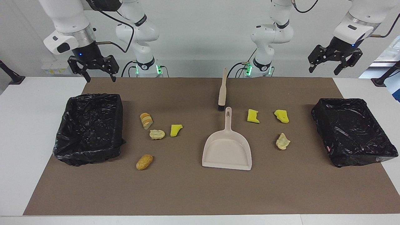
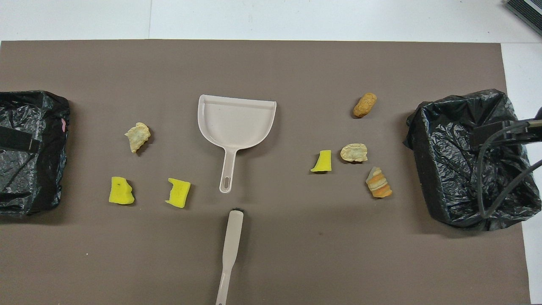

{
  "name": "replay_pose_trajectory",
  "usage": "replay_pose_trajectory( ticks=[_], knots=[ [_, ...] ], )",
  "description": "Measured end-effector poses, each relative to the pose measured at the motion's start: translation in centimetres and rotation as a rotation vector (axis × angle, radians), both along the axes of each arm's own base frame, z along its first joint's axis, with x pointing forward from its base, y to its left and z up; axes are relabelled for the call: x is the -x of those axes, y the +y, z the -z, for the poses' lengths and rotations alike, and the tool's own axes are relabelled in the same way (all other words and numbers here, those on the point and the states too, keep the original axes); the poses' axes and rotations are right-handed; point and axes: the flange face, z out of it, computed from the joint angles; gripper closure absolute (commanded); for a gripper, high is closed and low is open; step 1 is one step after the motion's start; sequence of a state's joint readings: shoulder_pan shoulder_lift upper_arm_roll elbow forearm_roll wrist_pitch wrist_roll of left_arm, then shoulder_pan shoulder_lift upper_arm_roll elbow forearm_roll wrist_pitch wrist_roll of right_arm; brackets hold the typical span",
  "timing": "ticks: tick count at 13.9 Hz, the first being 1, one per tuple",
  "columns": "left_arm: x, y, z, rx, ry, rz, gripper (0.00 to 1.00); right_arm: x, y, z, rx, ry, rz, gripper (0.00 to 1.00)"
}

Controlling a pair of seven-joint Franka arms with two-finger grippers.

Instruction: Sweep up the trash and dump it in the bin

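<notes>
Both your claws, left claw (image 1: 336, 64) and right claw (image 1: 93, 71), hang released, waiting. Brush (image 1: 222, 93) at dustpan's (image 1: 227, 150) 6 o'clock; trash (image 1: 157, 134) scattered at 3 and 9.

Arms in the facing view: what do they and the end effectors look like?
Both arms are glossy white with black joint bands and a silver ring at the wrist. Black cables loop along them. Green lights glow at the bases. The left end effector and right end effector are black, two-fingered, with linked outer bars; a small blue light shows above each.

Seven trash bits (image 1: 159, 134), two bins (image 1: 89, 132).
</notes>
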State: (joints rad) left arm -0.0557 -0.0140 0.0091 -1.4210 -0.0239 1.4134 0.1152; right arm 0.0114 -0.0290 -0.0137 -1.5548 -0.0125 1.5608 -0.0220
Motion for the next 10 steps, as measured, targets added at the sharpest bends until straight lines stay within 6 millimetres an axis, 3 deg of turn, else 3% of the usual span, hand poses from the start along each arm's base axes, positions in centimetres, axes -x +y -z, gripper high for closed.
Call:
replay_pose_trajectory(
  ticks=[10],
  knots=[
    [0.23,-0.49,-0.08,-0.001,0.006,0.01,0.0,0.0,0.0,0.0,0.0,0.0,0.0,0.0]
  ],
)
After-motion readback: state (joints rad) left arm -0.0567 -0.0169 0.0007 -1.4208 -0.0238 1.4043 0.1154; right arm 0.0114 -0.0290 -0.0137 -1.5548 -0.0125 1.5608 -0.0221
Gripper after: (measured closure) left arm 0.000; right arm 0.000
